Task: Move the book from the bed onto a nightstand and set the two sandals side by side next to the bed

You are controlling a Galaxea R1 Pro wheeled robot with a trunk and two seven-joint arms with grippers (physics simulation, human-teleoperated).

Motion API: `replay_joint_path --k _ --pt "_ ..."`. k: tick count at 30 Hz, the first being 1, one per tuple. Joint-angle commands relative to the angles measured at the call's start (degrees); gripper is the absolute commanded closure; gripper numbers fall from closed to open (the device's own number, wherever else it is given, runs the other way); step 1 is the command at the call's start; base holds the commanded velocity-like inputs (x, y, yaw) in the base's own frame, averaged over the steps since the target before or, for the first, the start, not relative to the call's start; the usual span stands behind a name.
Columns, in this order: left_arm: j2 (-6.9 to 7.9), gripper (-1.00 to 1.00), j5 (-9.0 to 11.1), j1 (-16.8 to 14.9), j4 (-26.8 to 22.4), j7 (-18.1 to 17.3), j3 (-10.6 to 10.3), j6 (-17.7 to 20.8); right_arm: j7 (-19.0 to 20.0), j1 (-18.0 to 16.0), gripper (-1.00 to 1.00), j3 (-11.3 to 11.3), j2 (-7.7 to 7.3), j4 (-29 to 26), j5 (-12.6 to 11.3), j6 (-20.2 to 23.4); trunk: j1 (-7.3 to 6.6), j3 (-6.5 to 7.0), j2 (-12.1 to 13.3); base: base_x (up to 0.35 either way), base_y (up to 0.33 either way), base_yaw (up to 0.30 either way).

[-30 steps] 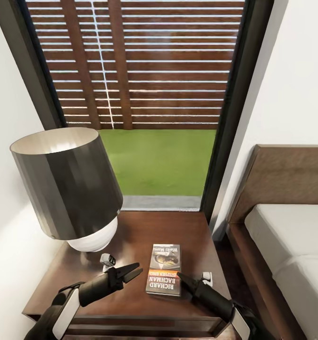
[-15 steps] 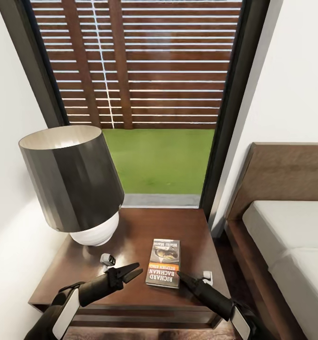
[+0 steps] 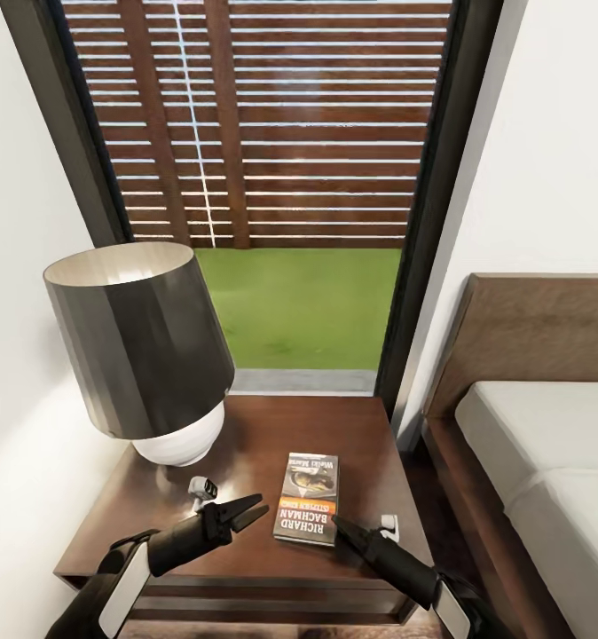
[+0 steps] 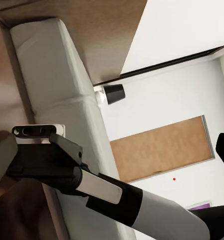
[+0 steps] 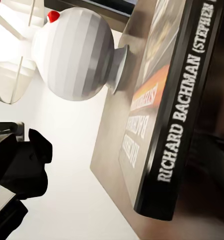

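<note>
Book [image 3: 308, 497] flat on nightstand [image 3: 246, 426], between left pincer [image 3: 253, 511] fingers slightly open, right pincer [image 3: 342, 527] together just beside

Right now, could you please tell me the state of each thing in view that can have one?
Small dark paperback book with the orange band: lying flat, cover up, on the nightstand.
Low dark brown wooden nightstand: bears the lamp and the book.
Grey-shaded lamp with a white round base: upright.
Pale grey mattress of the bed: bare.
Left pincer: holds nothing, beside the book.
Right pincer: tip at the book's near corner; grip unclear.
</note>
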Motion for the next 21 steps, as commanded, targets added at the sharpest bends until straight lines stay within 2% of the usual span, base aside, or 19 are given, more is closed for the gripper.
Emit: replay_joint_path --k 1,8,14,21 --pt "0.06 -1.0 0.4 0.0 0.0 0.0 -0.2 0.5 0.1 0.0 -1.0 0.0 0.02 0.0 0.0 0.6 -0.01 -0.05 0.0 0.0 0.0 0.0" --pt "0.01 -1.0 0.4 0.0 0.0 0.0 -0.2 0.5 0.1 0.0 -1.0 0.0 0.02 0.0 0.0 0.6 -0.01 -0.05 0.0 0.0 0.0 0.0" --pt "-0.02 -1.0 0.4 0.0 0.0 0.0 -0.2 0.5 0.1 0.0 -1.0 0.0 0.02 0.0 0.0 0.6 -0.16 1.28 0.1 0.0 0.0 0.0" --pt "-0.03 -1.0 0.4 0.0 0.0 0.0 -0.3 0.5 0.1 0.0 -1.0 0.0 0.02 0.0 0.0 0.6 -0.16 1.28 0.1 0.0 0.0 0.0"
